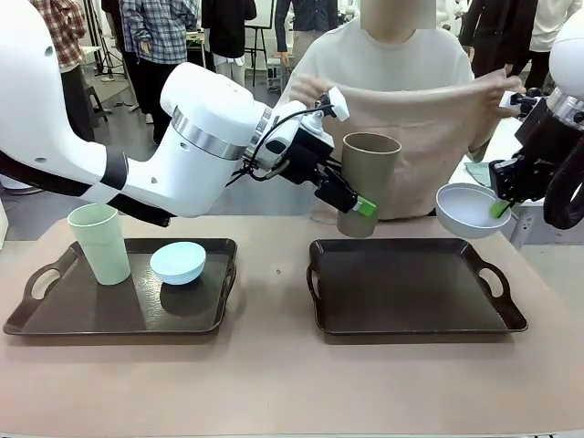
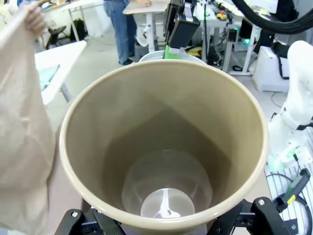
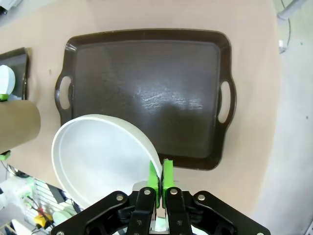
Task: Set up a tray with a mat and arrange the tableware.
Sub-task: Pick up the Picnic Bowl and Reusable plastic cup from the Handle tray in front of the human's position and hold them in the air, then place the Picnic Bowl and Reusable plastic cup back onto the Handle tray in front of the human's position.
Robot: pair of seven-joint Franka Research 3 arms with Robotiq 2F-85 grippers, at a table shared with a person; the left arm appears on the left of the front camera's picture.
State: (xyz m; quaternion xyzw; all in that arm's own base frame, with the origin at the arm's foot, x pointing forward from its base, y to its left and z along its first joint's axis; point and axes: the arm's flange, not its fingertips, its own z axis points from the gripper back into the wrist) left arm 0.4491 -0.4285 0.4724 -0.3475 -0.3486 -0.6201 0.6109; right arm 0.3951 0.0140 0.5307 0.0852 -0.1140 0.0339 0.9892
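Holding aloft: left gripper [image 1: 359,203] grips brown tumbler [image 1: 372,169]; right gripper [image 1: 500,208] pinches pale bowl [image 1: 464,210] rim over right tray [image 1: 411,301] edge; mat [image 1: 429,128] unlaid, held by person [image 1: 392,59]; risks: rim pinch slips; premature placement blocks mat.

White glossy arms [image 1: 146,182] w/ silver joint rings [image 1: 214,141], blk jaws, green pads [image 1: 366,207]; person's top pale.

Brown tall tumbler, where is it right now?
Front view: the tall brown tumbler hangs in the left gripper, by the far left corner of the right-hand dark tray, left of the pale round bowl.
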